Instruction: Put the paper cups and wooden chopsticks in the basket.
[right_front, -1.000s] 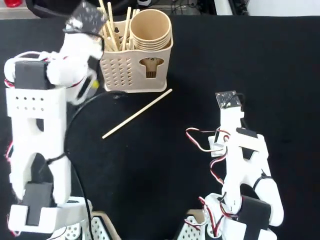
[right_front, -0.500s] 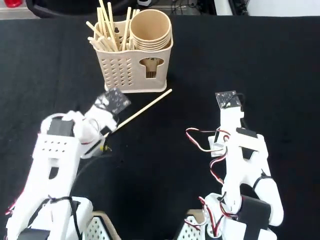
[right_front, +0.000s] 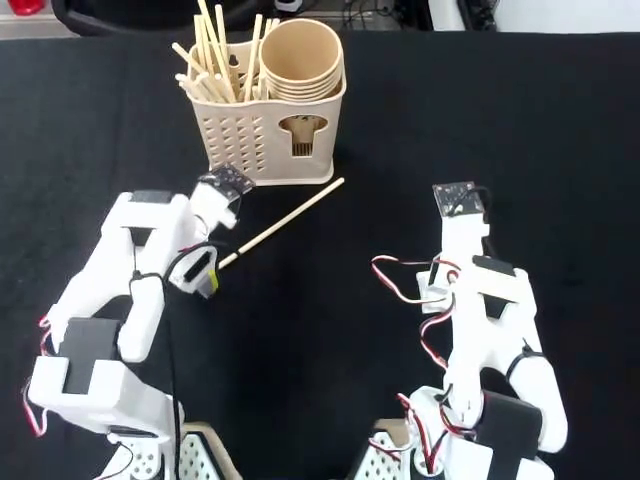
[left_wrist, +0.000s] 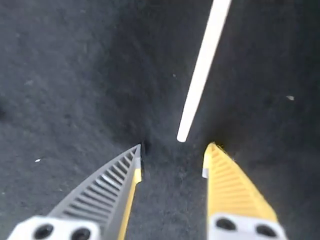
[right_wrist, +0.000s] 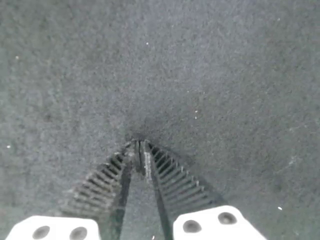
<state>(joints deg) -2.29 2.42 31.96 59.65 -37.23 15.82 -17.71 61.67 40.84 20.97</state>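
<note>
A beige perforated basket (right_front: 262, 140) stands at the back of the black table, holding several wooden chopsticks (right_front: 215, 55) and stacked paper cups (right_front: 300, 58). One loose chopstick (right_front: 290, 220) (left_wrist: 202, 70) lies on the mat in front of the basket. My left gripper (right_front: 205, 275) (left_wrist: 172, 150) is open, low over the mat, its fingertips either side of the chopstick's near end without touching it. My right gripper (right_wrist: 139, 145) is shut on nothing, tips down on the bare mat; its arm (right_front: 470, 290) stands at the right.
The black mat (right_front: 400, 120) covers the whole table. Red and white wires (right_front: 410, 285) loop beside the right arm. A black cable (right_front: 165, 330) trails by the left arm.
The left arm has swung from beside the basket down toward the front, bringing its open gripper to the chopstick's near end. The right arm has stayed still.
</note>
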